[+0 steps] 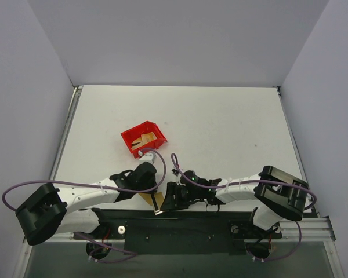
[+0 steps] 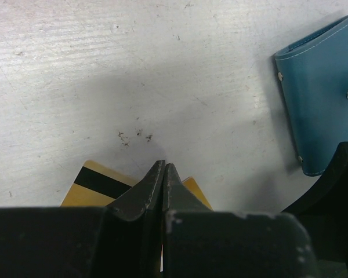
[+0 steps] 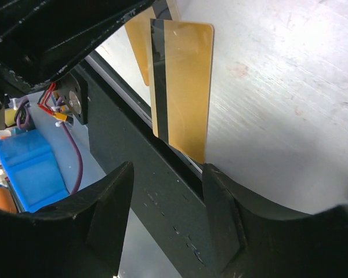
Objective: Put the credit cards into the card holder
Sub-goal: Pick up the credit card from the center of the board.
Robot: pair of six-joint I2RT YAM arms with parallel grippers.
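A gold credit card (image 3: 185, 87) with a dark stripe lies at the table's near edge, one end hanging over the black rail. A second gold edge (image 3: 140, 46) shows behind it. My left gripper (image 2: 163, 167) is shut, its tips down on the card (image 2: 95, 179); I cannot tell whether it pinches it. My right gripper (image 3: 168, 168) is open just short of the card's overhanging corner, holding nothing. The teal card holder (image 2: 325, 87) lies shut on the table to the right of the left gripper. In the top view both grippers (image 1: 155, 201) (image 1: 169, 198) meet over the card (image 1: 145, 198).
A red bin (image 1: 133, 139) stands mid-table behind the left arm, with more gold cards (image 1: 146, 139) inside. The black mounting rail (image 3: 162, 202) runs right under the right gripper. A blue block (image 3: 29, 168) and wiring sit below the table edge.
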